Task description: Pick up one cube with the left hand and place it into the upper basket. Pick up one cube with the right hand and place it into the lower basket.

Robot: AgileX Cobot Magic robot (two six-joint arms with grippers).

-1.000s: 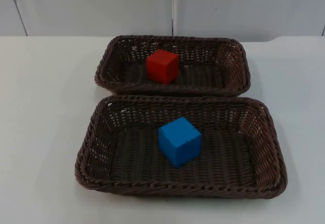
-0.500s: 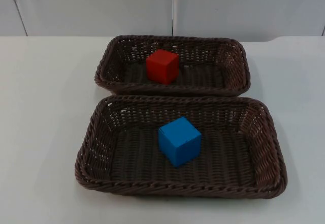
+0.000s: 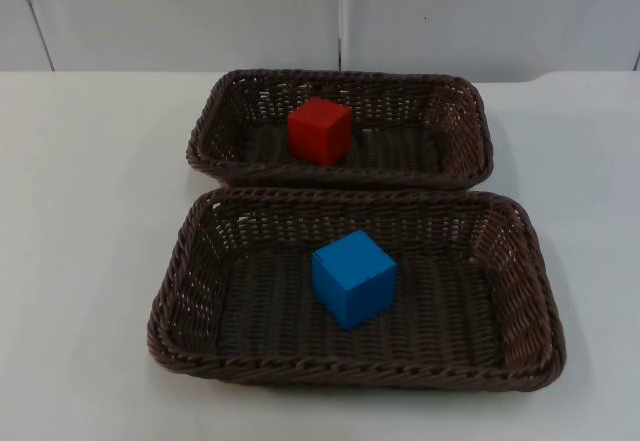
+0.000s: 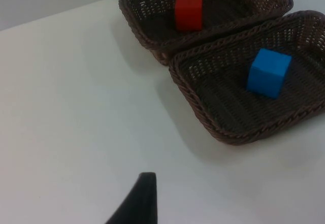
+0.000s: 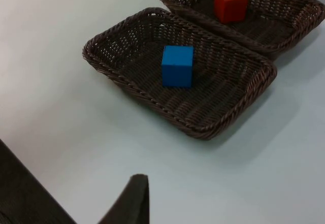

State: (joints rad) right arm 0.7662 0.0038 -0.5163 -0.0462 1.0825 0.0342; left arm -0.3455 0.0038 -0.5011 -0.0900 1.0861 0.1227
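Red cube [image 3: 320,131] sits in upper basket [image 3: 455,166], blue cube [image 3: 353,278] in lower basket [image 3: 520,291]: placing looks done. Left gripper [image 4: 137,203] and right gripper [image 5: 129,201] wait off over the worktop [image 3: 90,211], opening can't be told; next, nothing but retreat.

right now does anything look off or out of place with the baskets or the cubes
Nothing stands out. The red cube sits flat in the upper basket and the blue cube sits flat in the lower basket, turned a little against the basket's sides. Both baskets stand level, side by side, their weave intact as far as shows.
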